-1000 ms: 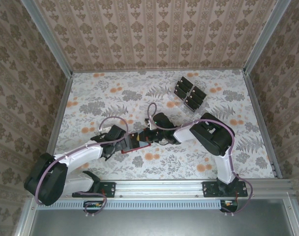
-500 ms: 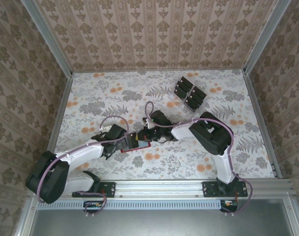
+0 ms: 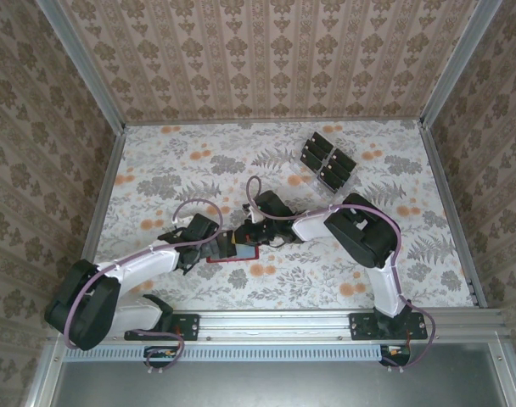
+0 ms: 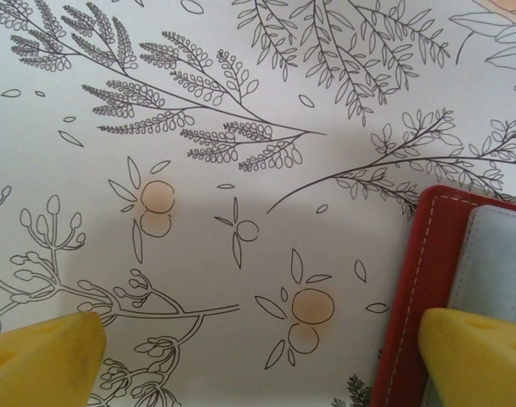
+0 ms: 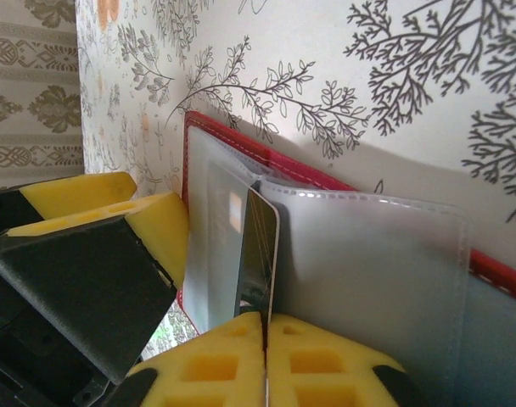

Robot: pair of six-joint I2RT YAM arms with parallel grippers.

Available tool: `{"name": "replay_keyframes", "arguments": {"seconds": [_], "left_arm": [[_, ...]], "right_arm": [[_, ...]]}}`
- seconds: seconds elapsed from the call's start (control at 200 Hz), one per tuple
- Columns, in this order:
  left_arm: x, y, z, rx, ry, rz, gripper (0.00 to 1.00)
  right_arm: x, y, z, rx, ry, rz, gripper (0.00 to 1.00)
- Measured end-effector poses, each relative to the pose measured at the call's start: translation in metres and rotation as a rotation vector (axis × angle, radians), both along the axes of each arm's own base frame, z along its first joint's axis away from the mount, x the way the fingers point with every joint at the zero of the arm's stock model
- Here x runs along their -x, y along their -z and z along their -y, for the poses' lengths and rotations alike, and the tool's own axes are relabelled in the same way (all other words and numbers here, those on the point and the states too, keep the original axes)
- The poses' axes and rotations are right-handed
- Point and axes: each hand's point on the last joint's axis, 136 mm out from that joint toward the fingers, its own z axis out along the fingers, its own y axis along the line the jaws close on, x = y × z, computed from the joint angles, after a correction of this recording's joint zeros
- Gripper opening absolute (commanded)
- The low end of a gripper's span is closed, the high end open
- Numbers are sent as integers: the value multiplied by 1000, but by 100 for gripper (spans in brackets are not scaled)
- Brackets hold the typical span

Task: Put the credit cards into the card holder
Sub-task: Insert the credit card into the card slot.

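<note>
Right tool (image 5: 265, 320), pinching a credit card (image 5: 260, 246) edge-on, has crept left, easing it into the card holder (image 5: 368, 271) pocket beside the wide-spread left tool (image 4: 258, 356); release looks due.

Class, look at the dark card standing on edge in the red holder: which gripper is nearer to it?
Right. The right gripper pinches the credit card itself; the left gripper, jaws wide, has one finger at the edge of the card holder.

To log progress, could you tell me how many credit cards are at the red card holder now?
1: a card pinched in the right tool, edge-on at the card holder's clear pocket. More dark cards stand far right; others may be hidden inside.
</note>
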Motion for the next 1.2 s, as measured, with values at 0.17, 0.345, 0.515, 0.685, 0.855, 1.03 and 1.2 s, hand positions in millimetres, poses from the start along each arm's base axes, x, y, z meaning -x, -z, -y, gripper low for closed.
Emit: {"name": "replay_keyframes", "arguments": {"seconds": [0.17,0.345,0.515,0.685,0.855,1.03,1.2], "left_arm": [[0,-3,3,19,5,6,100],[-3,-19,5,59,6,57,100],[-4,-32,4,88,1,98,100],[-1,-31,4,98,5,98,100],[5,-23,3,100,12,72,100],[6,-20,5,115,19,67,100],[8,-14,7,122,24,57,100]], "right_arm": [[6,-12,3,26,-10,20,37],[9,-17,13,87,-3,30,37],[11,-14,20,126,4,26,34],[15,-11,18,142,2,27,31],[22,-10,13,145,-13,31,28],[24,-6,10,154,-16,26,22],[24,-7,6,158,-16,30,21]]}}
